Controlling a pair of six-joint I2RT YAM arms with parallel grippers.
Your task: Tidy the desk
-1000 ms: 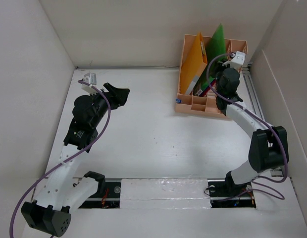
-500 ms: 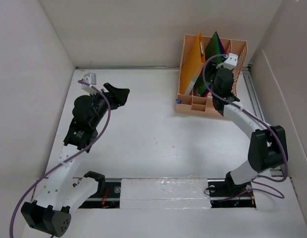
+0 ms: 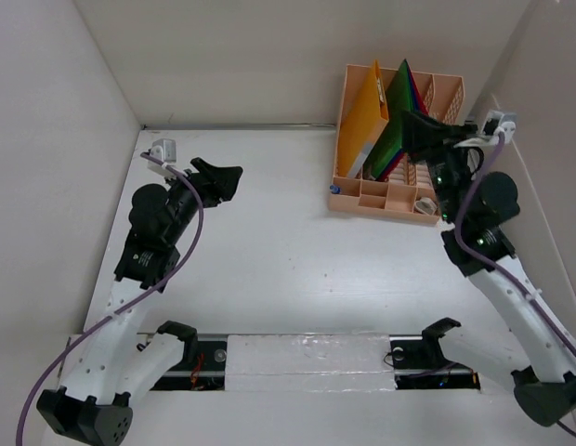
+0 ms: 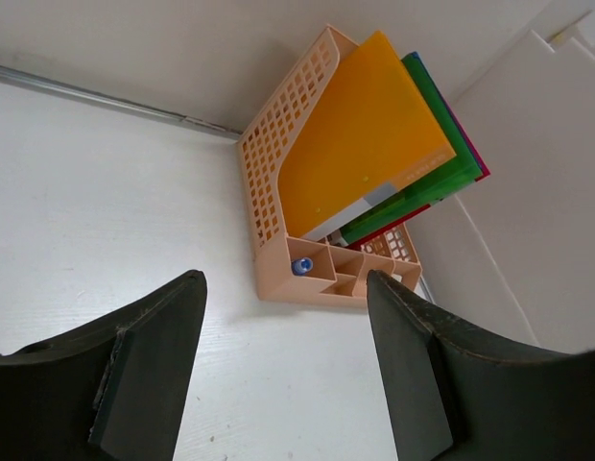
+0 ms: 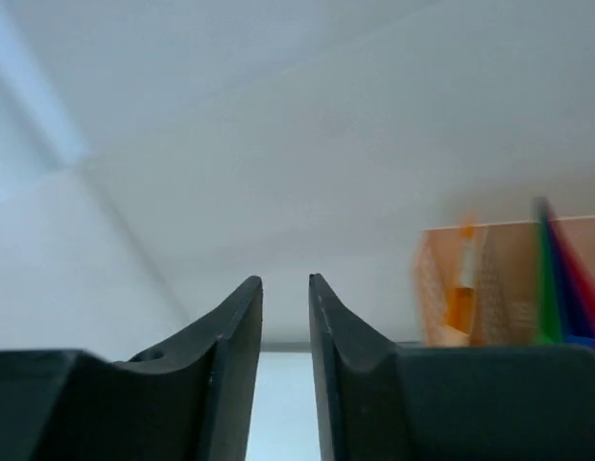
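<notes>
The white desk [image 3: 288, 269] lies flat inside plain white walls, and I see nothing loose on it. The peach rack [image 3: 376, 200] sits in its far right corner, with the orange folder [image 3: 362, 111] and green folder [image 3: 399, 130] standing inside. So the tidying looks almost done. The left gripper [image 3: 223, 175] hangs wide open and empty. The right gripper [image 5: 285, 283] has its fingers a little apart, holding nothing.

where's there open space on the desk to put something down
Widest bare patch: mid desk, between the left hand, the file rack and the taped rail. Crowded: far right corner, where the right hand hangs by the rack's folders.
</notes>
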